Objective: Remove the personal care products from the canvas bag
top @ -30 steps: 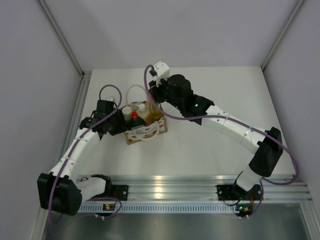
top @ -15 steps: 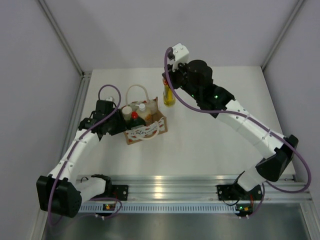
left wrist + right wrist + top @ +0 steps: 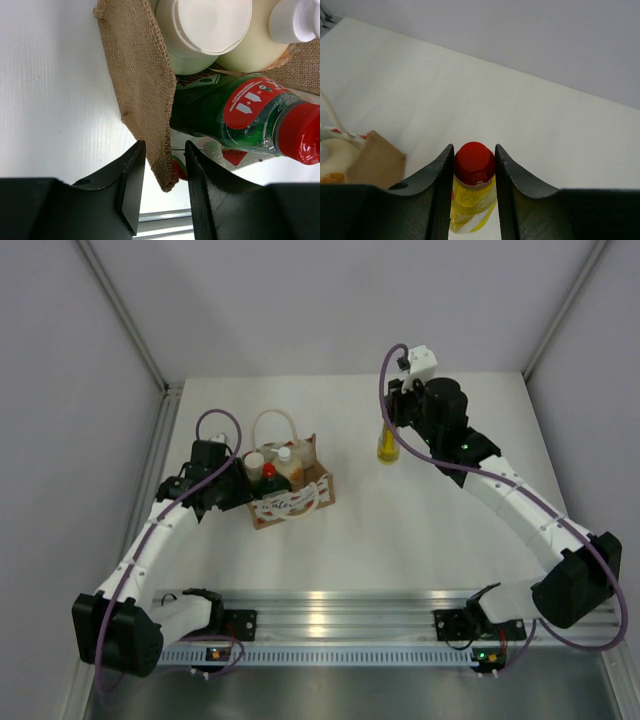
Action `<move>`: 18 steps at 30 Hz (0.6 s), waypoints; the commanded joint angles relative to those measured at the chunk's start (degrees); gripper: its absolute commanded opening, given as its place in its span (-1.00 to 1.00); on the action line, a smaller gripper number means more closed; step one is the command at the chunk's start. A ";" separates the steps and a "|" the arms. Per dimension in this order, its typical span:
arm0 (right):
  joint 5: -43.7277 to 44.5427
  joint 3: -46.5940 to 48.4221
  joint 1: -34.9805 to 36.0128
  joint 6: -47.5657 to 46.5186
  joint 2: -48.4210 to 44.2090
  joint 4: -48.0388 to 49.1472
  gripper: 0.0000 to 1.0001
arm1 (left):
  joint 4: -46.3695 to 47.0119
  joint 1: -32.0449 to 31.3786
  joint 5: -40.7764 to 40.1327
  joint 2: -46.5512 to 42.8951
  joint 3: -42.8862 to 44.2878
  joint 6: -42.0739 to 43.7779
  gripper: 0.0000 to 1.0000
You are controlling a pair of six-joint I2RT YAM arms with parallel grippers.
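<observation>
The tan canvas bag (image 3: 292, 502) stands left of the table's middle, its cream handle (image 3: 270, 425) looped behind it. My left gripper (image 3: 243, 488) is open around the bag's left wall (image 3: 140, 80), and the burlap edge hangs between its fingers (image 3: 131, 175). Inside the bag are a green bottle (image 3: 225, 110) with a red cap, a white-capped cylinder (image 3: 210, 22) and a cream pump bottle (image 3: 255, 45). My right gripper (image 3: 474, 160) is shut on the red cap of the slim yellow bottle (image 3: 470, 205). That yellow bottle (image 3: 388, 445) hangs upright above the table, to the right of the bag.
White table (image 3: 430, 530) stretches to the right of and in front of the bag. A metal rail (image 3: 400, 605) runs along the near edge. Grey walls close in the left, right and far sides.
My right arm has lifted the yellow bottle up out of the bag and carried it to the right. The left gripper and the bag have stayed in place.
</observation>
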 commanded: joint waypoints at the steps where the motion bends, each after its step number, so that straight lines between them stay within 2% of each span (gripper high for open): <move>1: -2.14 -2.14 -2.61 3.62 -3.27 18.34 -1.00 | 0.08 -0.23 -0.30 -1.96 -0.90 0.53 -0.15; 9: -5.91 -9.26 -4.90 2.75 0.24 28.61 -1.00 | 0.08 -0.32 -0.30 -1.96 -0.98 0.62 -0.16; 18: -8.64 -12.77 -5.52 2.22 6.31 34.95 -1.00 | 0.17 -0.76 -0.91 -2.58 -1.07 0.45 -0.16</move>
